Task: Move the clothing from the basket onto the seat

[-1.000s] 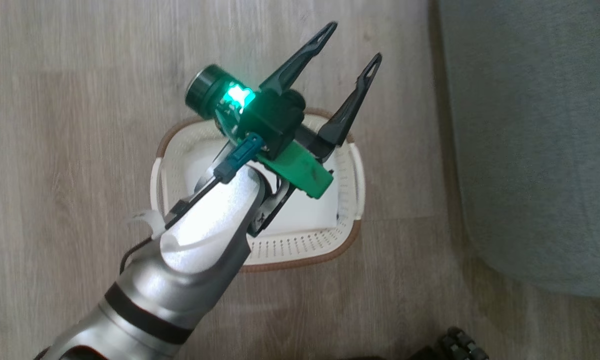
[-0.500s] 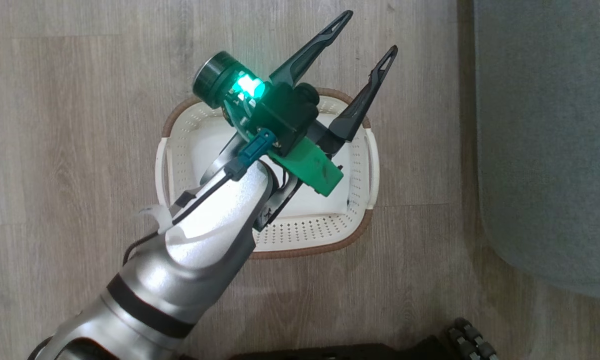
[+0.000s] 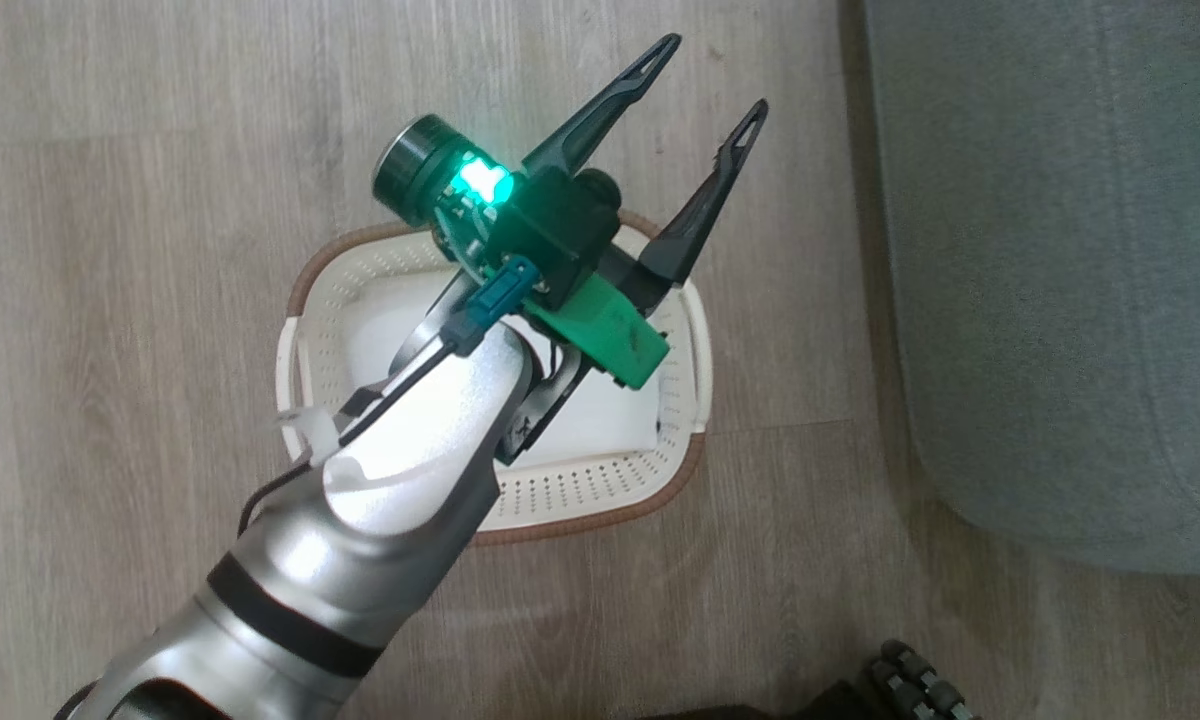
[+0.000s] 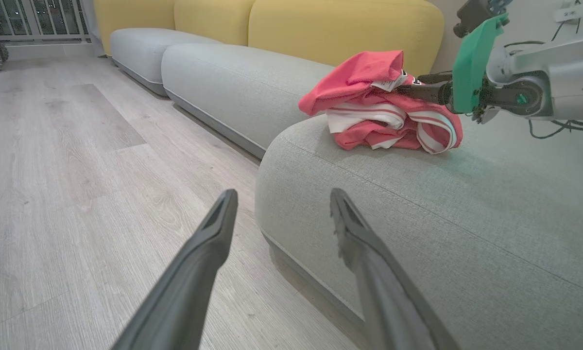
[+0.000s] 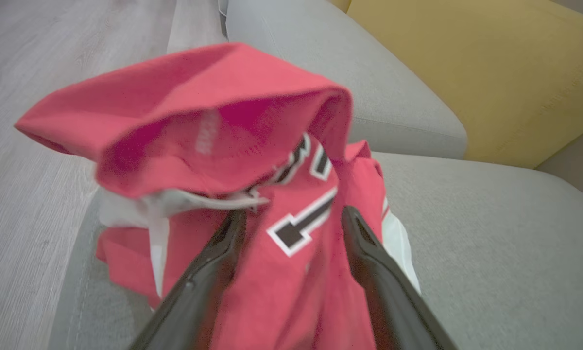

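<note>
Clothing (image 4: 369, 82) heaped on seat (image 4: 418, 209), basket (image 3: 580, 492) looks bare.
Right claw (image 5: 292, 214) spread amid fabric, left claw (image 3: 710, 78) wide; next, back out cleanly.

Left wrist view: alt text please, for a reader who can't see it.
Crumpled bright red soft sports clothing with white stripes lies on the rounded corner of a large grey-green fabric sofa seat, the right claw at its upper edge. In the foreground the left claw stands open before pale wooden floor; yellow back cushions sit behind.
</note>
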